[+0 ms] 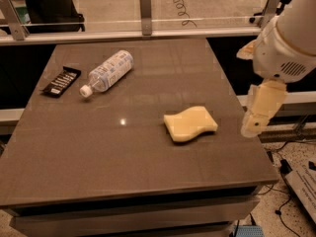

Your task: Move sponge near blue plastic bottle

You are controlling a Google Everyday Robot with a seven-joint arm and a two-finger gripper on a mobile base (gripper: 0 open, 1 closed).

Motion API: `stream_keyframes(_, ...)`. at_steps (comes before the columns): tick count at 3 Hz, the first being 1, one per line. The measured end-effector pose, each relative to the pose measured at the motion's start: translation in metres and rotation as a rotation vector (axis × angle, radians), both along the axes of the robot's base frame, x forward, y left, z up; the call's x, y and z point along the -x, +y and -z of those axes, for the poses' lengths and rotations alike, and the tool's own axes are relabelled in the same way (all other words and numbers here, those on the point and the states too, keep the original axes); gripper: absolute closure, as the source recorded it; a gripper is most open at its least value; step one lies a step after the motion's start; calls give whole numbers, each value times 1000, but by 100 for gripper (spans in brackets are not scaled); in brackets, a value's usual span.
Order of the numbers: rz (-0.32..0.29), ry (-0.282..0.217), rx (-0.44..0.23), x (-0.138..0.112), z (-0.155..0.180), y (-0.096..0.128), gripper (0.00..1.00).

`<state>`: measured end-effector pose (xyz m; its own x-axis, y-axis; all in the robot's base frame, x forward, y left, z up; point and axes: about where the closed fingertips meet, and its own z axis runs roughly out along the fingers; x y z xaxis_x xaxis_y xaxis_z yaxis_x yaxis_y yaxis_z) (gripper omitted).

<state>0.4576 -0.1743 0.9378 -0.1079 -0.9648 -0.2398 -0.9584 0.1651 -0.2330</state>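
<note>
**Three items on desk, gripper off right edge**

Black packet (pixel 60 81) lies near the desk's (pixel 98 157) far-left corner. The blue plastic bottle (pixel 108 72) lies on its side just beside it, cap toward the left edge. The sponge (pixel 190 124) lies flat near the right edge, well apart from the bottle. The gripper (pixel 252 126) hangs past the right edge, clear of the sponge; it is fully open.

Our arm (pixel 289 38) enters from the upper right, its white wrist housing above the right edge of the table (pixel 123 157). Our gripper (pixel 259 110) hangs down from it, just beyond that edge, in the air.
</note>
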Motion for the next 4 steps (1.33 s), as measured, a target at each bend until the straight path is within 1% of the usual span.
stream_keyframes(1, -66, 23, -14, -6, 27, 29, 0)
stream_keyframes(2, -118, 57, -15, -9, 56, 48, 0)
stream_keyframes(3, -140, 81, -11, -16, 77, 54, 0)
stream_keyframes(4, -151, 98, -15, -19, 91, 59, 3)
